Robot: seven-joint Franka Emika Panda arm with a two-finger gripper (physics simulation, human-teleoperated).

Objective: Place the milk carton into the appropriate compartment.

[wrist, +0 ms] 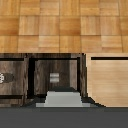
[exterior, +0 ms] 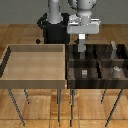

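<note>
The milk carton [wrist: 62,100] shows in the wrist view as a pale grey-white box close under the camera, held in my gripper. In the exterior view my gripper [exterior: 81,49] hangs shut over the dark four-part bin [exterior: 70,70]. It is above the far cell [exterior: 92,53] on the exterior view's left. Most of the carton shows below it there. I cannot tell how high the carton's base is above the cell floor.
A large light-tan tray [exterior: 10,62] stands beside the dark bin, on the exterior view's left. Small grey blocks lie in the near cells [exterior: 85,73] [exterior: 116,70], and a pale upright piece [exterior: 114,50] stands in the far right cell. Both bins stand on thin legs above a wooden floor.
</note>
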